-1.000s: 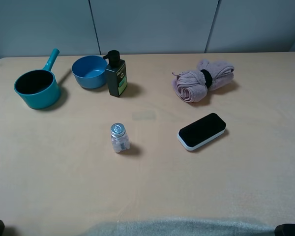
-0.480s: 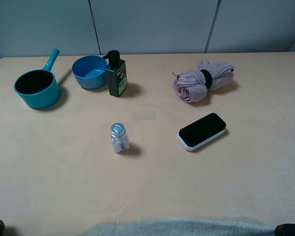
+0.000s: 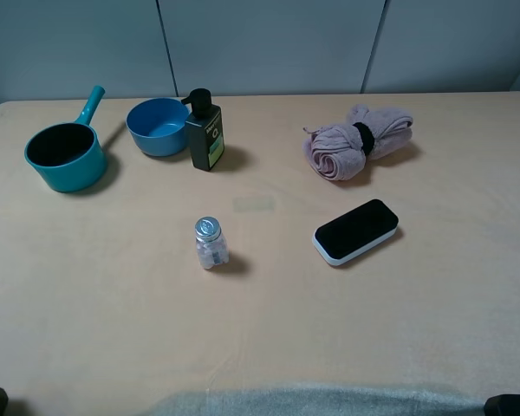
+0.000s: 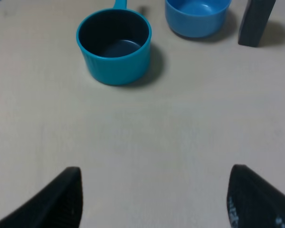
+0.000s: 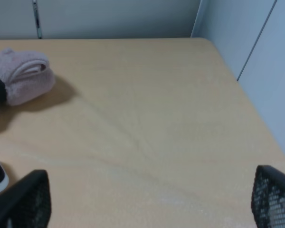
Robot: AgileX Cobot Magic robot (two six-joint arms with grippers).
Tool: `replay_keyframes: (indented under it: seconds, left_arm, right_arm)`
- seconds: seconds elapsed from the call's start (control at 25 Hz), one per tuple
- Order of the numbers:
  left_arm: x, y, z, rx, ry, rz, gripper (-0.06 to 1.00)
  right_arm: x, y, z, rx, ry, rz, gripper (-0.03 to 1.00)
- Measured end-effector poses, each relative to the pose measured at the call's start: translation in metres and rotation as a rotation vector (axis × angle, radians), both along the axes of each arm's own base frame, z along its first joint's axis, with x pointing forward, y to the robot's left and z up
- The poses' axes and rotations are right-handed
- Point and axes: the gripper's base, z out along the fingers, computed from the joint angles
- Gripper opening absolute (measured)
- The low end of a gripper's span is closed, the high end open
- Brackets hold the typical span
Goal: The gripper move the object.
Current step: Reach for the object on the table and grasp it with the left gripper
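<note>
The small clear glass jar (image 3: 211,243) with a ribbed silver cap and pale contents stands upright in the middle of the table, left of centre. It shows in neither wrist view. My left gripper (image 4: 154,197) is open, its two dark fingers wide apart over bare table, facing the teal pot. My right gripper (image 5: 149,199) is open, its fingers wide apart over bare table near the right edge. In the high view only dark bits of the arms show at the bottom corners, far from the jar.
A teal pot (image 3: 65,154) with a handle, a blue bowl (image 3: 158,126) and a black pump bottle (image 3: 204,132) stand at the back left. A rolled pink towel (image 3: 357,141) lies at the back right. A black and white flat case (image 3: 356,230) lies right of the jar.
</note>
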Motion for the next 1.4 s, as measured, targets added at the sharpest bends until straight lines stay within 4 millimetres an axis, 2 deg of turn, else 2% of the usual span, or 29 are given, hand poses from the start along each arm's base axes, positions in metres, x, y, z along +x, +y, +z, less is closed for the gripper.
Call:
replay_keyframes:
  seconds: [0.28,0.44,0.72,0.88,1.12,1.24,1.4]
  left_arm:
    - [0.002,0.000,0.003,0.000,-0.007,0.000,0.71]
    - [0.019,0.000,0.018,0.001,0.058,0.000,0.71]
    - [0.079,-0.004,0.050,-0.006,0.160,-0.025,0.71]
    - [0.124,-0.006,0.054,0.015,0.223,-0.039,0.71]
    - [0.186,-0.007,0.035,0.024,0.283,-0.042,0.71]
    - [0.207,-0.010,0.020,0.047,0.325,-0.072,0.71]
    - [0.225,-0.033,-0.004,0.113,0.413,-0.206,0.71]
  right_arm:
    - [0.000,0.000,0.000,0.000,0.000,0.000,0.64]
    - [0.000,0.000,0.000,0.000,0.000,0.000,0.64]
    - [0.000,0.000,0.000,0.000,0.000,0.000,0.64]
    - [0.000,0.000,0.000,0.000,0.000,0.000,0.64]
    - [0.000,0.000,0.000,0.000,0.000,0.000,0.64]
    - [0.000,0.000,0.000,0.000,0.000,0.000,0.64]
    - [0.000,0.000,0.000,0.000,0.000,0.000,0.64]
